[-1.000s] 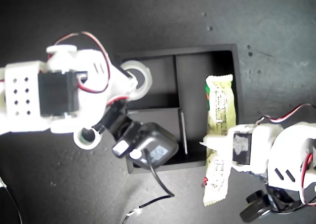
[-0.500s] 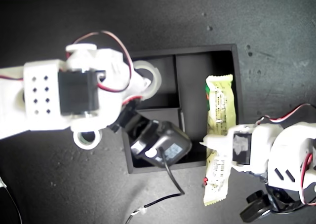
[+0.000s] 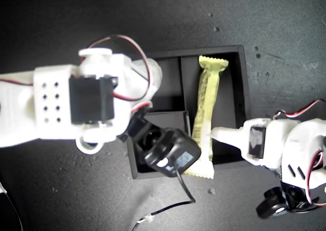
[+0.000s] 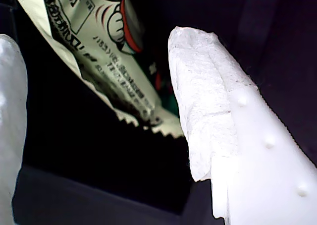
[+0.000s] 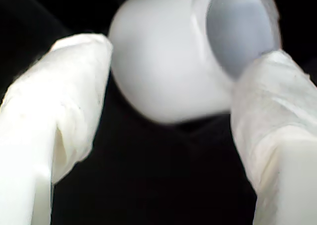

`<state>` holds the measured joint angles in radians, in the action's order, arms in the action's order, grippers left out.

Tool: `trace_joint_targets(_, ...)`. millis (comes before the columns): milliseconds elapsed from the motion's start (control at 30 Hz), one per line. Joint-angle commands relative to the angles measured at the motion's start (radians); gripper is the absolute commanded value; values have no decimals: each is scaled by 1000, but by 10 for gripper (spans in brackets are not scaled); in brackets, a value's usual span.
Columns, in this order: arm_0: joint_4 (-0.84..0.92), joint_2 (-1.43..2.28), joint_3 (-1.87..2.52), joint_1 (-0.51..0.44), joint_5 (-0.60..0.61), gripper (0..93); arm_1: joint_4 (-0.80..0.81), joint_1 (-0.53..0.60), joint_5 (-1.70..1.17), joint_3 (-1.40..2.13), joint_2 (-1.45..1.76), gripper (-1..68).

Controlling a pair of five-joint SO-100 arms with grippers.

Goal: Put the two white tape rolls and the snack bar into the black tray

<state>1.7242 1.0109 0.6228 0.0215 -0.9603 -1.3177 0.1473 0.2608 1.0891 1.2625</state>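
2 tape rolls (image 3: 90, 145) (image 5: 168, 51), 1 snack bar (image 3: 205, 119), 1 black tray (image 3: 243, 83).

Snack bar (image 3: 206, 114) now lying in tall compartment, one end still over the tray (image 3: 243, 88) wall, released. Second gripper (image 5: 168, 111) arm shifted further over tray, covering a tape roll (image 5: 168, 56).

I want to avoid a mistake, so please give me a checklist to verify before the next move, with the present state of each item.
1. Snack bar fully inside the black tray: not ok; one end lies over the tray wall.
2. My first tool released from the bar: ok; it is open.
3. My second tool holding the first tape roll: cannot tell.
4. Second tape roll in the tray: not ok; it lies outside, partly under an arm.
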Motion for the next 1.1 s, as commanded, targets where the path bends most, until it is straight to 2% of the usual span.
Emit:
trace_joint_targets(0,110,-117,-339,-15,17,190,-83,9,-5,-89,8,183)
trace_joint_targets(167,110,-77,-333,-20,15,190,-204,29,-11,-190,8,180)
trace_joint_targets(300,110,91,-183,-34,-5,187,-341,49,-6,-316,8,174)
trace_joint_targets(400,110,252,9,-69,-72,178,-472,55,54,-414,9,172)
trace_joint_targets(533,84,454,313,-163,-219,171,-483,49,173,-293,123,169)
trace_joint_targets(667,-146,660,738,-272,-383,168,-482,-29,396,-66,291,157)
trace_joint_targets(800,-489,859,1169,-351,-506,164,-453,-109,577,140,472,133)
trace_joint_targets(867,-604,896,1299,-377,-549,162,-420,-124,634,219,532,98)
trace_joint_targets(1067,-816,857,1454,-413,-601,161,-328,-135,767,408,592,67)
